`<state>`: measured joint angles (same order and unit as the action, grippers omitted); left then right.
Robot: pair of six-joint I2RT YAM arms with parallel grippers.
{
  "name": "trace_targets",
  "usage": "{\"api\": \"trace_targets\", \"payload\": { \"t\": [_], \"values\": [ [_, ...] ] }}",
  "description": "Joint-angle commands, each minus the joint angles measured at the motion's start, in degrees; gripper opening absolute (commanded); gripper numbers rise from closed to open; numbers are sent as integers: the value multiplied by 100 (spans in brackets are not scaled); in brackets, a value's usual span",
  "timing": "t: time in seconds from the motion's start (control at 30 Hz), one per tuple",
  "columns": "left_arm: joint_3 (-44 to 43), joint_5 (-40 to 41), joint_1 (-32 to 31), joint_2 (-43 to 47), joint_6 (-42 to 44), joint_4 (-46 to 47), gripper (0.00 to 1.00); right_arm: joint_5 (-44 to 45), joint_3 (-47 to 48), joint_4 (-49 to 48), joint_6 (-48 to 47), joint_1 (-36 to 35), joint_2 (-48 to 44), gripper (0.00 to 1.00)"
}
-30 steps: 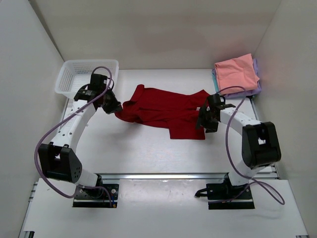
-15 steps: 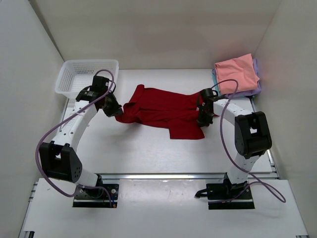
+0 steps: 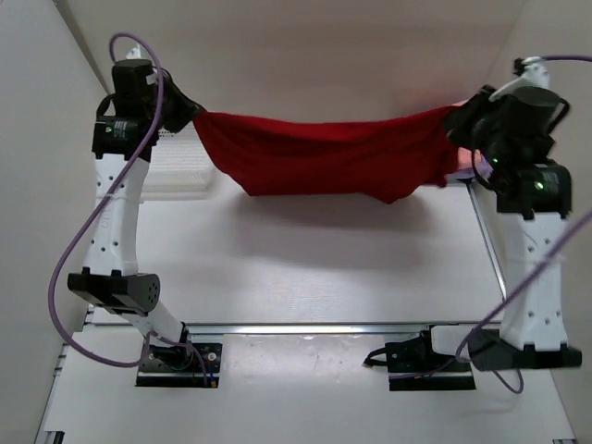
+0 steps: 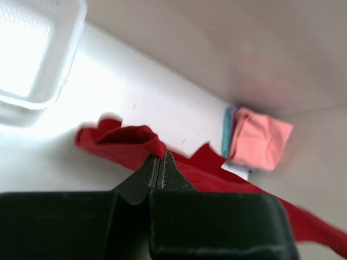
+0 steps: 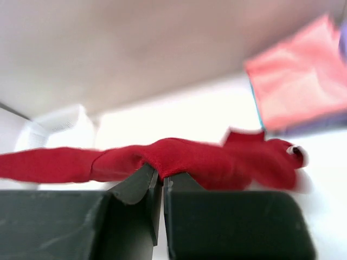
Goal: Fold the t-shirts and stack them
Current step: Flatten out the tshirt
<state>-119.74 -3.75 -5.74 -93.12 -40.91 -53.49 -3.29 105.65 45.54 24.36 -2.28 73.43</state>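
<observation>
The dark red t-shirt (image 3: 324,157) hangs stretched in the air between both raised arms, well above the table. My left gripper (image 3: 190,113) is shut on its left end, where red cloth (image 4: 124,143) bunches at the black fingertips (image 4: 153,165). On the shirt's right end my right gripper (image 3: 460,120) is shut too, the fabric (image 5: 184,157) draped over its pinched tips (image 5: 153,176). The folded stack with the salmon pink t-shirt (image 4: 257,138) on top lies at the far right corner, over teal and lavender edges; the right arm mostly hides it in the top view.
A white mesh basket (image 3: 176,166) stands at the far left, partly behind the hanging shirt and the left arm. Grey walls close in the table (image 3: 305,268) on the left, back and right.
The right gripper closed on the shirt's right end. Both arms then lifted high and moved apart, raising the red shirt off the table and stretching it out in the air.
</observation>
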Motion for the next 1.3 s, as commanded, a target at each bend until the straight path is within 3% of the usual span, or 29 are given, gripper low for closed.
{"api": "trace_targets", "payload": {
  "t": [0.0,0.17,0.3,0.4,0.53,0.67,0.83,0.97,1.03,1.13,1.2,1.27],
  "values": [
    [-461,208,81,276,-119,-188,0,48,499,174,-273,35,-267,0],
    [-1252,717,37,575,20,-328,0,-206,1133,253,-467,657,-689,0],
    [-1394,726,187,839,30,-188,0,-1269,2011,438,-476,1685,-515,0],
    [-1394,727,152,919,-5,-48,0,-2007,2127,404,-257,2030,-391,0],
    [-1324,691,134,857,-49,76,0,-2036,1504,184,-81,1566,-356,0],
    [-886,411,160,612,-128,216,0,-1763,1494,534,-160,985,241,0],
    [-629,-248,117,-440,-725,234,0,-1797,1573,658,-54,580,1355,0],
    [-1285,-1144,169,-1794,-1068,-90,0,-1675,2089,754,-177,335,2315,0],
    [-1962,-1303,231,-2190,-1069,-144,0,-1753,2974,824,-195,325,2998,0],
    [-2027,-1602,441,-2325,-1305,312,0,-2244,4067,1123,121,570,3817,0],
    [-1930,-1830,564,-2159,-1490,655,0,-2220,4508,1010,114,545,3811,0],
    [-1965,-1971,782,-2035,-1552,700,0,-2176,3791,511,60,545,3085,0]
  ]
}}
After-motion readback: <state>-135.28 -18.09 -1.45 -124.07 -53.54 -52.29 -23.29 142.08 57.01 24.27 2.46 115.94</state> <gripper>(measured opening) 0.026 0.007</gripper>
